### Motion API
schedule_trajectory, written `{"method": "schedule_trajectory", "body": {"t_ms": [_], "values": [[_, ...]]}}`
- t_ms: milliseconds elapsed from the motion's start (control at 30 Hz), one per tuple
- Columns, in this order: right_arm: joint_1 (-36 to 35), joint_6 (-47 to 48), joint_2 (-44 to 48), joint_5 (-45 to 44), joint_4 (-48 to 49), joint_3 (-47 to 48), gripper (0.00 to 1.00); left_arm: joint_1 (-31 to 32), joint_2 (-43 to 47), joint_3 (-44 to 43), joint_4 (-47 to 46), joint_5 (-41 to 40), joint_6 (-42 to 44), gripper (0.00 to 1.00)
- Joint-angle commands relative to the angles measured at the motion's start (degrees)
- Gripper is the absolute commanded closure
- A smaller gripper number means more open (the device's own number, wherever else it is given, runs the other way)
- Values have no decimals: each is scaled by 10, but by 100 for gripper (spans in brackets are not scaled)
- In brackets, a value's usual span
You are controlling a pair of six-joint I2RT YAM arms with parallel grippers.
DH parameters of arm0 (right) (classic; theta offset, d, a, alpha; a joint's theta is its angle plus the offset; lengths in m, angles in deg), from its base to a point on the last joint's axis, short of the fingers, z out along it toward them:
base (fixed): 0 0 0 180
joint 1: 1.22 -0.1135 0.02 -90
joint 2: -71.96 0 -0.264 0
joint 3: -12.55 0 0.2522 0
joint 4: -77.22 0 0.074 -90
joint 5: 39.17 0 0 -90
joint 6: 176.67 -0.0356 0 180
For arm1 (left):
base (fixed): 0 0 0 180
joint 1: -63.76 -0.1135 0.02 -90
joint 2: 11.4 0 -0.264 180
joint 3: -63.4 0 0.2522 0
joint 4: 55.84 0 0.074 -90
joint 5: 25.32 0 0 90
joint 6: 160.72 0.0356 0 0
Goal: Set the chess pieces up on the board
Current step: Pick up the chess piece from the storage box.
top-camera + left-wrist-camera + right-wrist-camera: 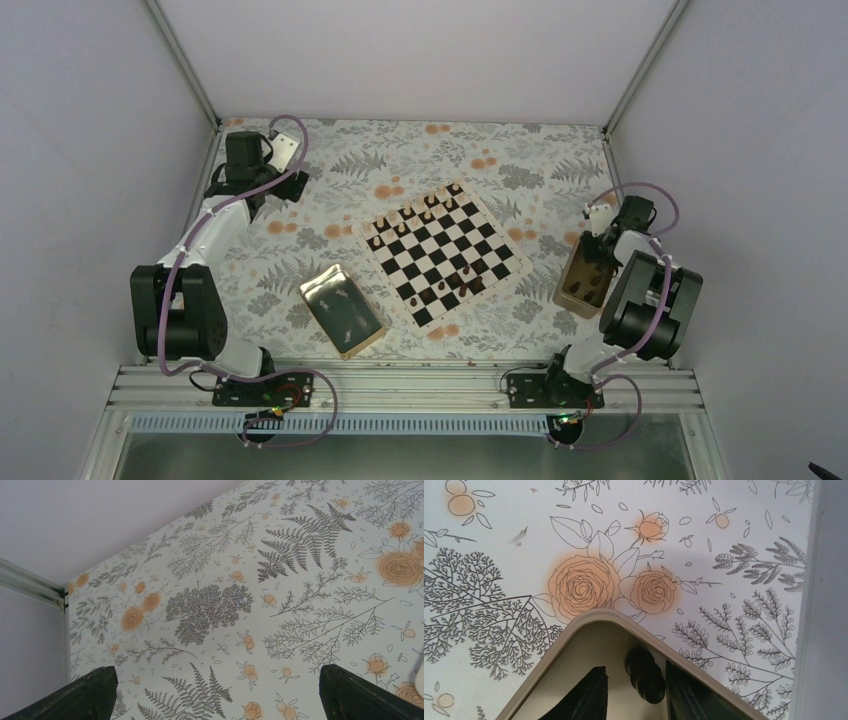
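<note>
The board (447, 250) lies tilted in the middle of the table. Light chess pieces (410, 213) stand along its far-left edge and a few dark chess pieces (465, 278) near its front-right side. My right gripper (636, 669) reaches down into a corner of the small tan box (599, 616). Its fingers stand on either side of a dark chess piece (644, 677) that lies there. The piece rests against the right finger, with a gap to the left finger. My left gripper (216, 669) hangs wide open and empty over the flowered cloth at the far left.
A shiny gold tray (342, 310) with a few small pieces in it sits left of the board near the front. The tan box (580, 280) stands right of the board. Enclosure walls and metal posts close in the table at the back and sides.
</note>
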State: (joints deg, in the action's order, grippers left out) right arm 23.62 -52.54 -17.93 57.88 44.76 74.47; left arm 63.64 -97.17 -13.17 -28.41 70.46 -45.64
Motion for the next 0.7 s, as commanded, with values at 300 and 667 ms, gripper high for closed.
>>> {"method": "schedule_trajectory", "body": {"t_ms": [300,667], "values": [[5,12,-7,27,22,-7,82,8,2,-14,4,6,-7,0],[7,23,20,40,-16,-16,86,12,0,-18,6,5,-9,0]]}}
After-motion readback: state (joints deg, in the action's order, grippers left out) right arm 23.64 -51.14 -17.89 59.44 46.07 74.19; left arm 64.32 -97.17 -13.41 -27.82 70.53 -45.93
